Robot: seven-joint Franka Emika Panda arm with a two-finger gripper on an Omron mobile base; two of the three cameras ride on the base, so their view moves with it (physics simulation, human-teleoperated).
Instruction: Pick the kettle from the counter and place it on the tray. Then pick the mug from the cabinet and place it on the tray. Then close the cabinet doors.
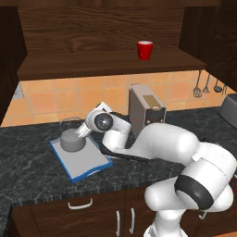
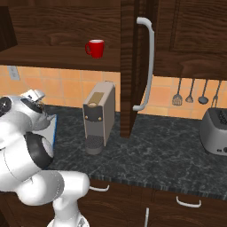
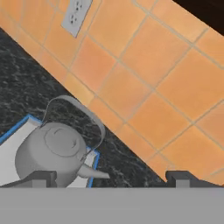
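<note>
The squat grey kettle (image 1: 72, 139) stands upright on the back left part of the blue-rimmed tray (image 1: 88, 163), which lies on the dark marbled counter (image 1: 28, 152). My gripper (image 1: 83, 131) hovers just right of the kettle's wire handle, open and holding nothing. In the hand view the kettle (image 3: 51, 153) sits on the tray (image 3: 11, 148) at lower left, with my gripper (image 3: 113, 179) spread wide above its spout. The red mug (image 1: 145, 50) (image 2: 95, 48) stands on the shelf of the open cabinet (image 1: 111, 65). One cabinet door (image 2: 133, 66) swings out edge-on, showing its silver bar handle.
A tall boxy coffee machine (image 1: 146, 111) (image 2: 99, 117) stands right behind my arm. A toaster (image 2: 215, 131) sits at the far right under hanging utensils (image 2: 195, 95). Orange tiles with a wall outlet (image 3: 76, 15) back the counter.
</note>
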